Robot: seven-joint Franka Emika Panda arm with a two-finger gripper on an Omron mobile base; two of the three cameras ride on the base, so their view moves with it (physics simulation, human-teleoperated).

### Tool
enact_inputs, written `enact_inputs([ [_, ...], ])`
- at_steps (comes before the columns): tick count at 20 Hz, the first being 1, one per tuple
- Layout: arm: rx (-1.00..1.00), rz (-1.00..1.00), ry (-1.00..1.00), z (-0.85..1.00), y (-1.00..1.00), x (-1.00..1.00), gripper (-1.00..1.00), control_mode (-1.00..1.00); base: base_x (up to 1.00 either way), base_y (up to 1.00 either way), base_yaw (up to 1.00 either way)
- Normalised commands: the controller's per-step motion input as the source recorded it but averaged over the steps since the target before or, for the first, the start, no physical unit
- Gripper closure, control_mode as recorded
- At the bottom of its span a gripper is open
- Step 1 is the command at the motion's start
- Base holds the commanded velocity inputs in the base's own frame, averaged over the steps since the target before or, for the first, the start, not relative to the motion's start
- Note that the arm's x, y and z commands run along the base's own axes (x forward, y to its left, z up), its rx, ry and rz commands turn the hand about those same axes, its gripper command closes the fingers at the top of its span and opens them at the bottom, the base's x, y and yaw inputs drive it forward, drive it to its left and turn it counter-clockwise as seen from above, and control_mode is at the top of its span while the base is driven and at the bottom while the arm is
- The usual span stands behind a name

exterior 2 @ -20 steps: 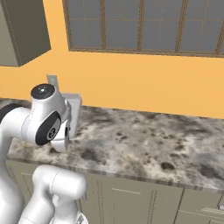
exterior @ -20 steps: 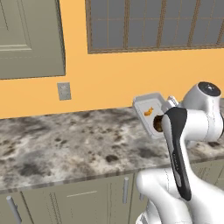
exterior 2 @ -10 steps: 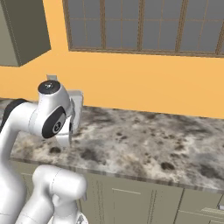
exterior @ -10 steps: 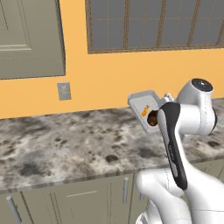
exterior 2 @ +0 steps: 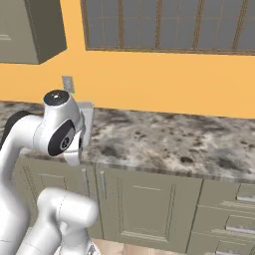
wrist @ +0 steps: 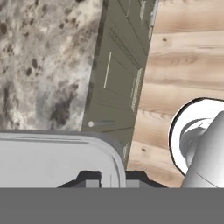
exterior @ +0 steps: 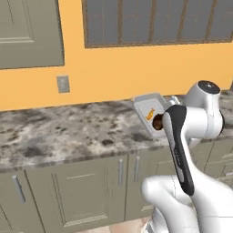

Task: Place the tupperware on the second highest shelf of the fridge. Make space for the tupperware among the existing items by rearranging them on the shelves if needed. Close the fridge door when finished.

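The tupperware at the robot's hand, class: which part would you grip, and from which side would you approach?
The rim. The tupperware is a shallow, flat, open box with rounded corners, so closing on one thin edge from the robot's side suits it; the gripper looks shut there already.

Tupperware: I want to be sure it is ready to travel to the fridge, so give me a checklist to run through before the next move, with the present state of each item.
1. Tupperware held by the gripper: ok, the fingers are shut on its rim.
2. Tupperware lifted off the counter: ok, it hangs tilted above the counter's front edge.
3. Contents secure: cannot tell; something orange lies inside it, but the box has no lid.
4. Fridge in sight: not ok, the base cameras face the counter, wall and window.
5. Space on the second highest shelf: cannot tell.
6. Floor beside the cabinets: ok, bare wood where it shows.
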Motion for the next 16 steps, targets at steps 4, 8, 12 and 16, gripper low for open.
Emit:
enact_inputs([
  [4, 0.0, 0.0, 0.0, 0.0, 0.0, 0.0, 1.0, 1.0, -0.66, -0.43, -0.48],
  [8, 0.0, 0.0, 0.0, 0.0, 0.0, 0.0, 1.0, 1.0, -0.07, -0.66, -0.59],
  [12, 0.0, 0.0, 0.0, 0.0, 0.0, 0.0, 1.0, 1.0, 0.01, -0.51, -0.66],
  [16, 0.0, 0.0, 0.0, 0.0, 0.0, 0.0, 1.0, 1.0, 0.08, -0.57, -0.66],
])
